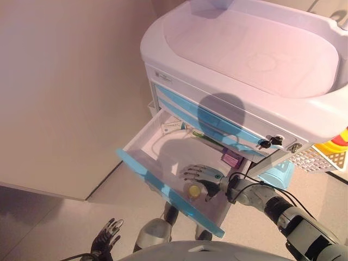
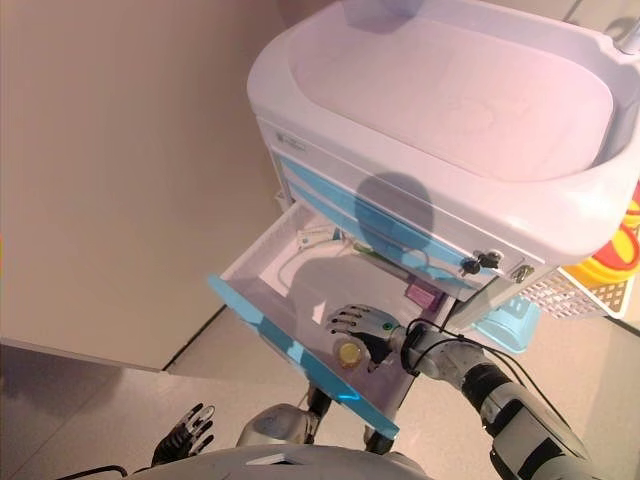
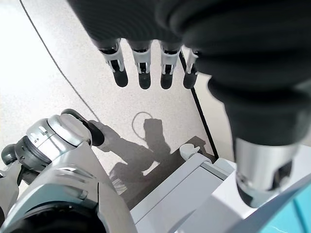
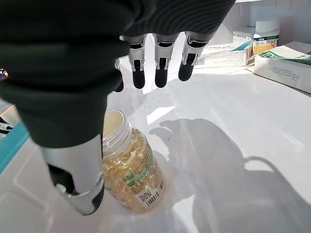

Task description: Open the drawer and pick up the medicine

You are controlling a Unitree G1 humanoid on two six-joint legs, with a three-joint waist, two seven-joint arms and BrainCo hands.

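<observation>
The cart's lower drawer [image 1: 145,142] with a blue front [image 1: 163,187] stands pulled out. A clear medicine bottle of yellow capsules [image 1: 194,190] stands inside near the front; it also shows in the right wrist view [image 4: 129,170]. My right hand [image 1: 204,176] is inside the drawer just above the bottle, fingers [image 4: 155,68] straight past it and the thumb [image 4: 77,174] beside it, open and not gripping. White and green medicine boxes [image 4: 286,63] and a small bottle [image 4: 266,36] lie at the drawer's back. My left hand [image 1: 107,235] hangs low over the floor, open and empty.
The white cart top [image 1: 250,54] overhangs the drawer, with closed blue drawers and keys [image 1: 270,142] in a lock. A purple box [image 1: 232,159] lies at the drawer's right. A white basket [image 1: 326,157] and a light blue bin [image 1: 277,174] hang on the cart's right side.
</observation>
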